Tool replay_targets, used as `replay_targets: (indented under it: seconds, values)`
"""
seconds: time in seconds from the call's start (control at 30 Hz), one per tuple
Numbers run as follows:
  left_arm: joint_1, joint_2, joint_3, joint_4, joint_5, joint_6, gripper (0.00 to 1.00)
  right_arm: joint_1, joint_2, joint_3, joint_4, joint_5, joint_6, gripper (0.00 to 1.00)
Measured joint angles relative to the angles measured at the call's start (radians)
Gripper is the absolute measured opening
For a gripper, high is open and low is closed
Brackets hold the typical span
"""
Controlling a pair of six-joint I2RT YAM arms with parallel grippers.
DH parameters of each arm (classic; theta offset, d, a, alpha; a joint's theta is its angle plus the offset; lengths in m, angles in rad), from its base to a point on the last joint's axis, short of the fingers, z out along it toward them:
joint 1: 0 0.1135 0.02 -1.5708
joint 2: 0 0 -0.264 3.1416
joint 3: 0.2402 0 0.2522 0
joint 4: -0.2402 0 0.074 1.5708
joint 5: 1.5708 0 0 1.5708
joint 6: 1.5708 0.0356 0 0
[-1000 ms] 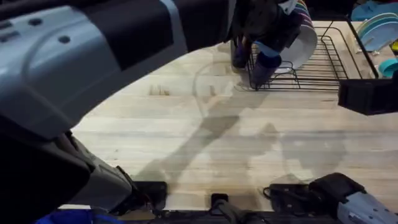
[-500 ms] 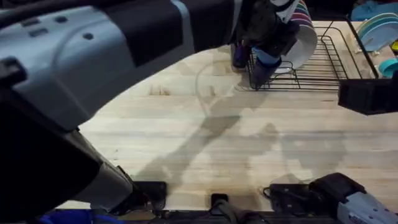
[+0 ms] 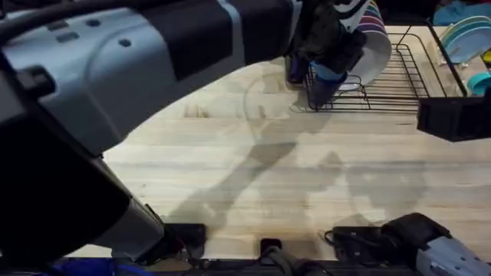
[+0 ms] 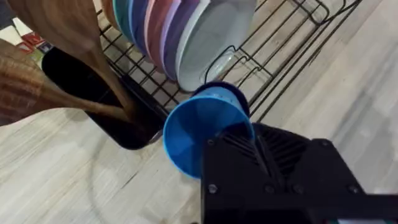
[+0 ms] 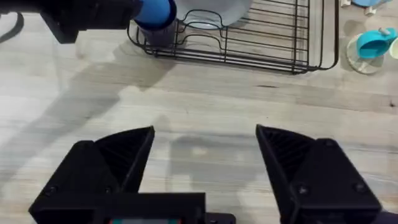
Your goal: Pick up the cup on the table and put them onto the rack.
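Observation:
A bright blue cup hangs tilted at the near left corner of the black wire rack, with my left gripper shut on it. Right under it, a dark navy cup stands inside that corner of the rack. In the right wrist view the blue cup sits just above the navy cup. My right gripper is open, high over the table near the rack's right end.
Multicoloured plates stand in a row in the rack beside a dark utensil holder with wooden utensils. A small teal cup and more plates lie right of the rack. My right gripper hangs at the right edge.
The left arm has shifted slightly under the camera. The blue cup has crept a little farther over the rack's corner. The right arm has not moved.

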Motion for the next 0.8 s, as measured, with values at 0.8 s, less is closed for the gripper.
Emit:
replay_targets:
  seconds: [0.8]
  values:
    - [0.000, 0.000, 0.000, 0.000, 0.000, 0.003, 0.198, 0.000, 0.000, 0.000, 0.000, 0.000, 0.000, 0.994]
